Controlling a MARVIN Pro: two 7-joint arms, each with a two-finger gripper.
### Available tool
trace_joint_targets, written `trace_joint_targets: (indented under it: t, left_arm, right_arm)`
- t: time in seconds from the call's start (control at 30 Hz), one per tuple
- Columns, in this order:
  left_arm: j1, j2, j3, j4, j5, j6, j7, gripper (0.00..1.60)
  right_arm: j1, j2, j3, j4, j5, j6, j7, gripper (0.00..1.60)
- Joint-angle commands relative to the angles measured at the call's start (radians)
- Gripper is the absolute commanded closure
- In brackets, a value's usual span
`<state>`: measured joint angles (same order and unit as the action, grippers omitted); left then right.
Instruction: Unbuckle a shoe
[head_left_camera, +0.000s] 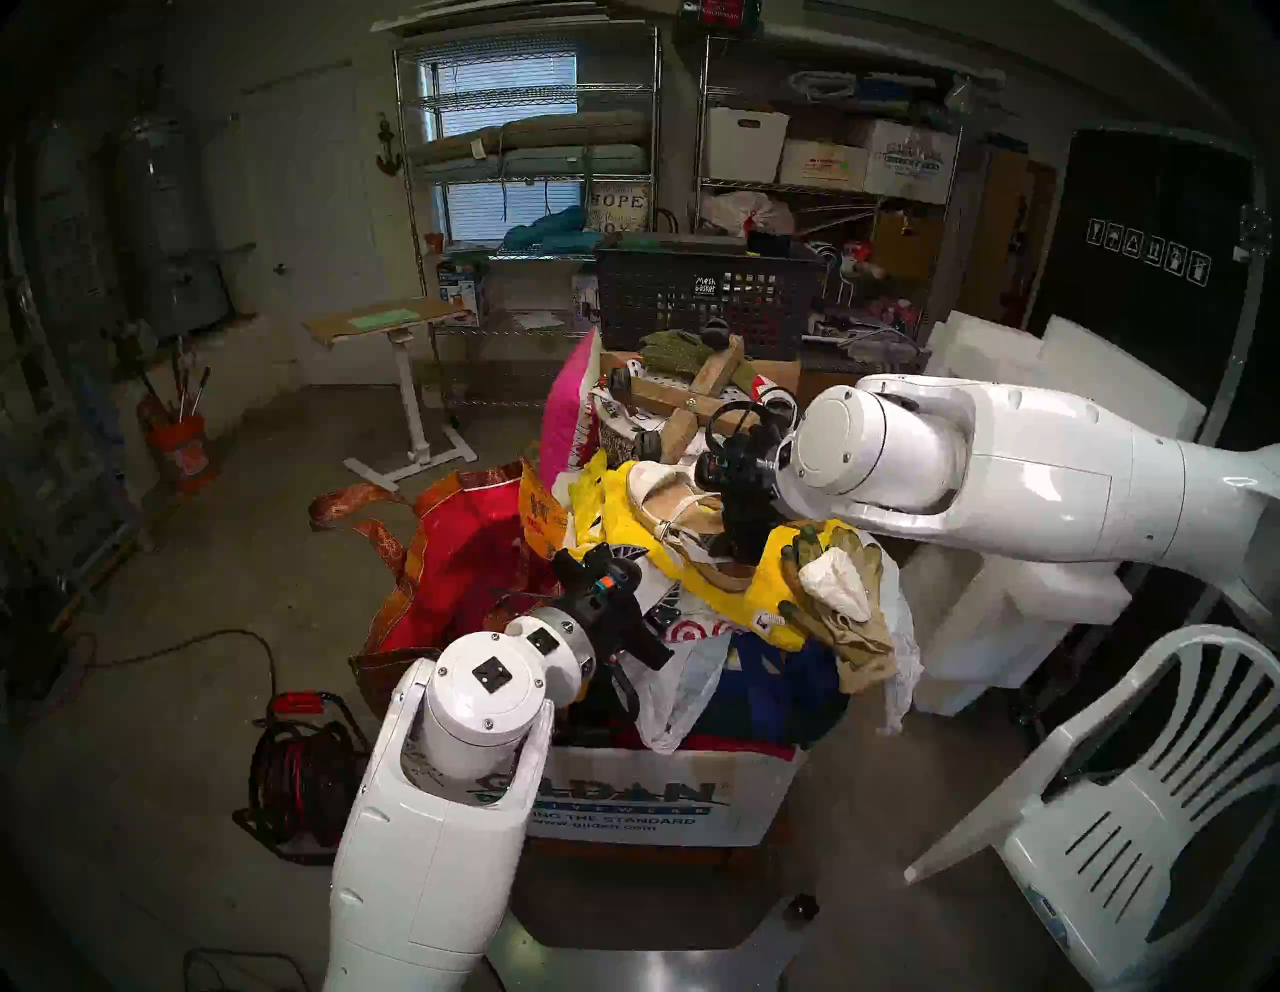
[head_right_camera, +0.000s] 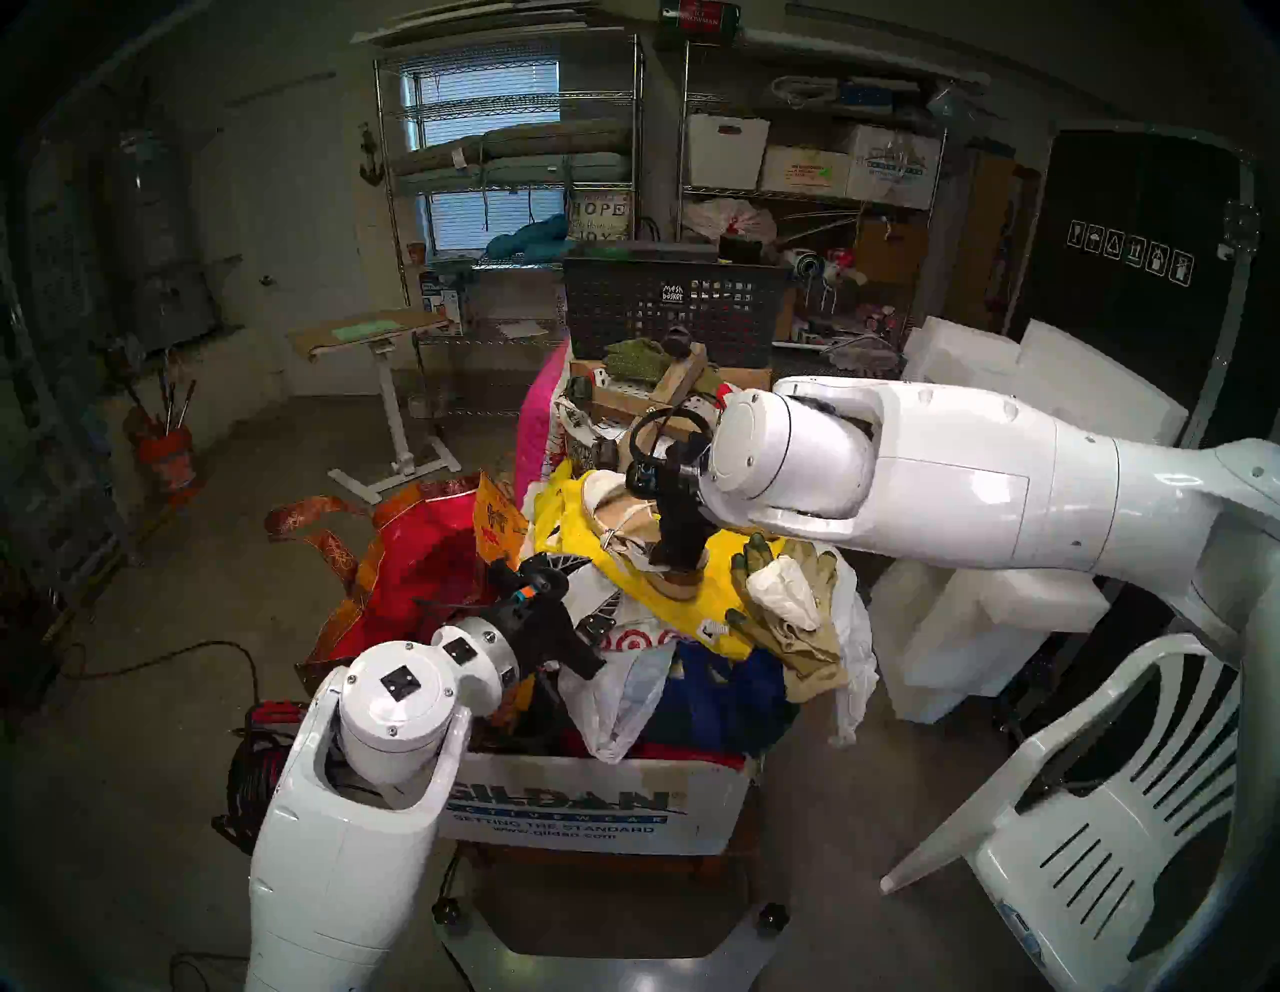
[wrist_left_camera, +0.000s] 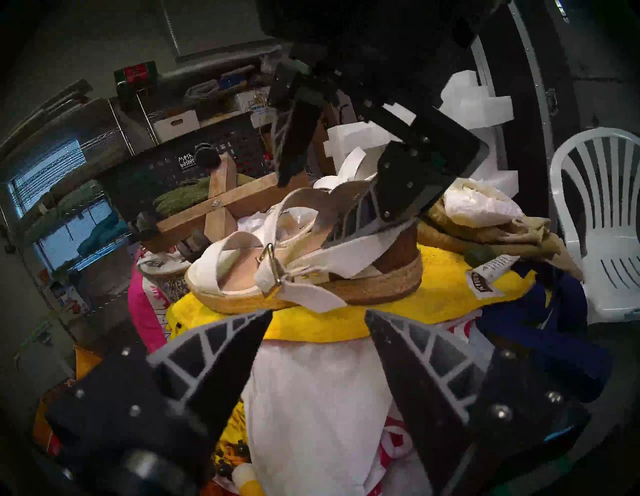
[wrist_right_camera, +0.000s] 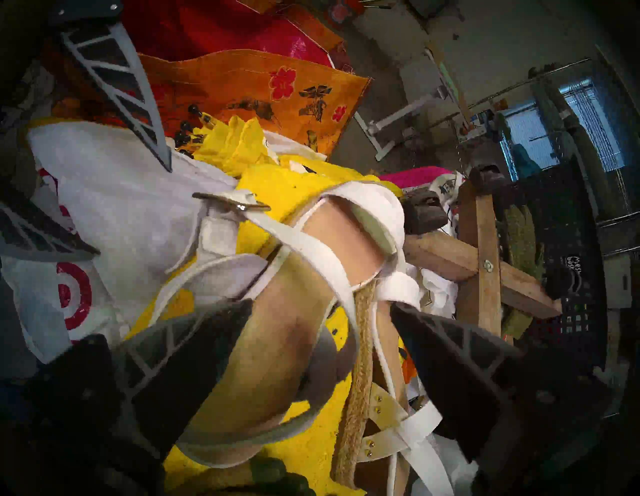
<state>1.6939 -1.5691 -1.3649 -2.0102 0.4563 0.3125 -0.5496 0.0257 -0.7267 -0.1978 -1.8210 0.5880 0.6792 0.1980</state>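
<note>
While white-strapped jute-soled platform sandal (wrist_left_camera: 304, 273) sits on yellow towel (wrist_left_camera: 446, 277) atop pile, my right gripper (wrist_right_camera: 322, 311) straddles its heel, seemingly unclamped. Left gripper (wrist_left_camera: 317, 317) spread, empty, near gold buckle (wrist_left_camera: 272, 258). Risk: tugging strap drags unpinned sandal off pile.

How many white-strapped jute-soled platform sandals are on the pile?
2. One sandal stands upright on the yellow towel beneath the right gripper; its twin lies on its side just behind, mostly hidden. Others could be buried.

A yellow towel (head_left_camera: 762, 582) lies on top of the cardboard box (head_left_camera: 665, 796); work gloves (head_left_camera: 841, 589) hang at its right edge.
</note>
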Motion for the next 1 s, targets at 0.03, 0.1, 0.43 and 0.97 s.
trace_joint_targets:
  t: [0.03, 0.1, 0.43, 0.97]
  left_arm:
    - [-0.014, 0.005, 0.027, -0.015, -0.002, 0.019, 0.072, 0.52]
    - [-0.009, 0.010, 0.039, -0.012, 0.009, 0.005, 0.100, 0.58]
    - [0.009, 0.018, 0.048, -0.006, -0.007, -0.009, 0.136, 0.55]
    - [0.008, 0.023, 0.062, 0.002, -0.014, -0.024, 0.175, 0.41]
  right_arm:
    - [-0.044, 0.051, -0.038, 0.019, -0.045, -0.009, -0.071, 0.00]
    - [-0.050, 0.056, -0.044, 0.023, -0.058, -0.016, -0.090, 0.00]
    - [-0.087, 0.160, -0.026, -0.101, -0.081, -0.097, -0.253, 0.00]
    - [-0.135, 0.319, -0.040, -0.167, -0.134, -0.317, -0.500, 0.00]
